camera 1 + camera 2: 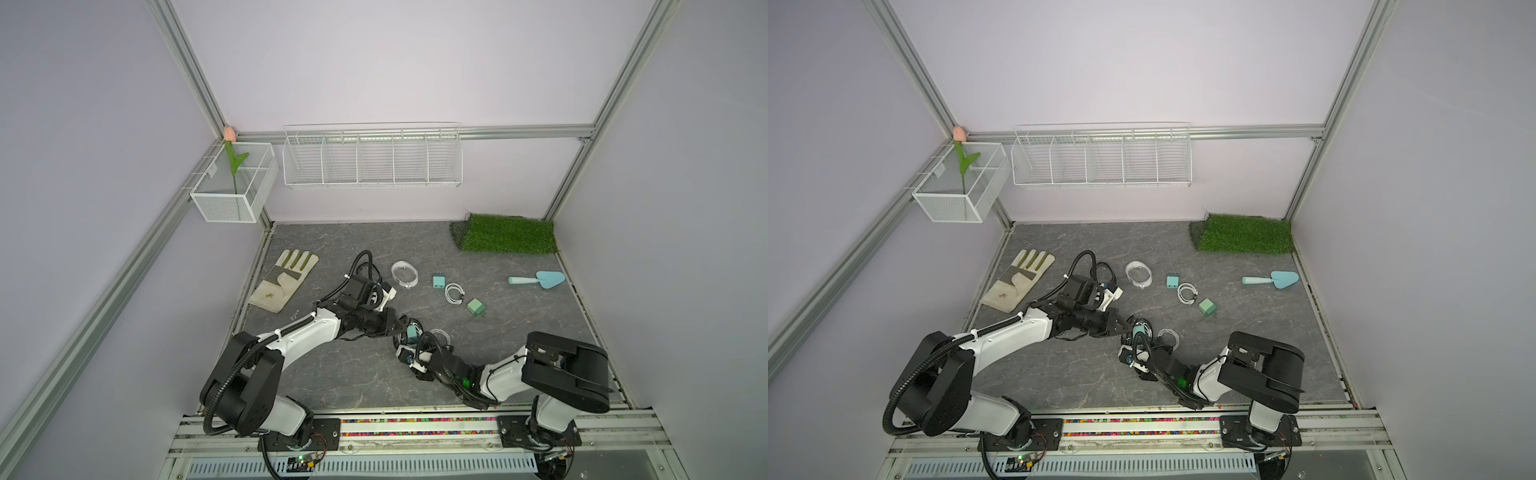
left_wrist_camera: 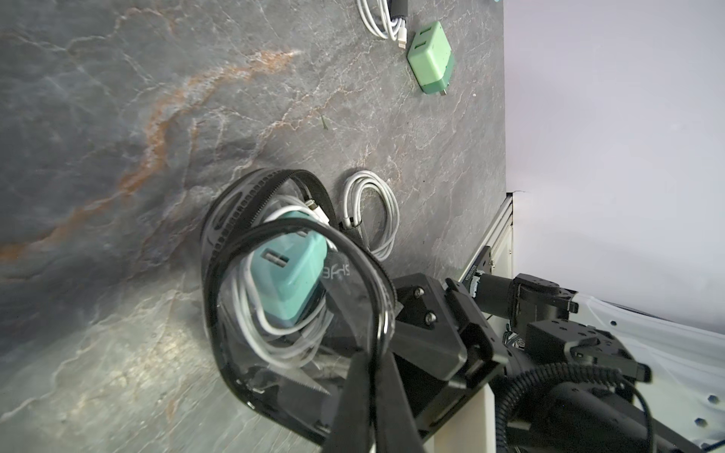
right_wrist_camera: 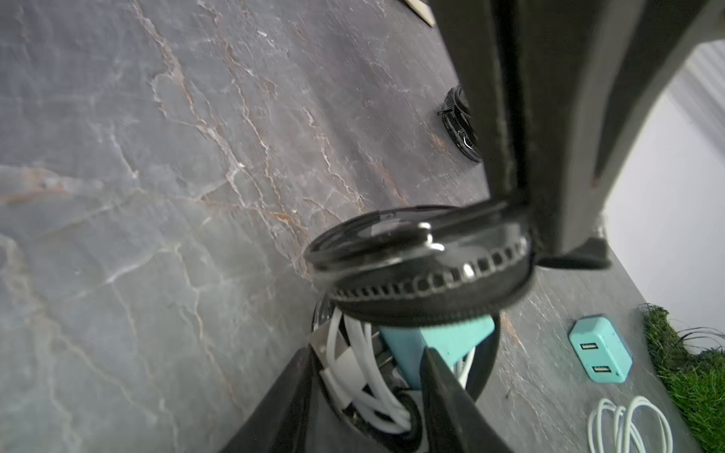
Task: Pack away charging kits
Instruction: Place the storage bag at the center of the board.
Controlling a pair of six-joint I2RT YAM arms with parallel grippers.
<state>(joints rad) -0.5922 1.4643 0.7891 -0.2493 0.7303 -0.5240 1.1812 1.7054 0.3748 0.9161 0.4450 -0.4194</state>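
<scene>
so the black-rimmed case (image 2: 219,243) sits open just below the middle of the frame in both top views, with a teal adapter (image 2: 290,270) and a coiled white cable (image 2: 251,313) tucked inside. Left gripper (image 2: 376,349) is pressed together on the rim of the lid (image 2: 345,239), which is tilted up. Right gripper (image 3: 368,353) has its fingers apart on either side of the case's lower half, can't tell if it's actually squeezing. Spare cable (image 2: 372,211) lies just beside the case
</scene>
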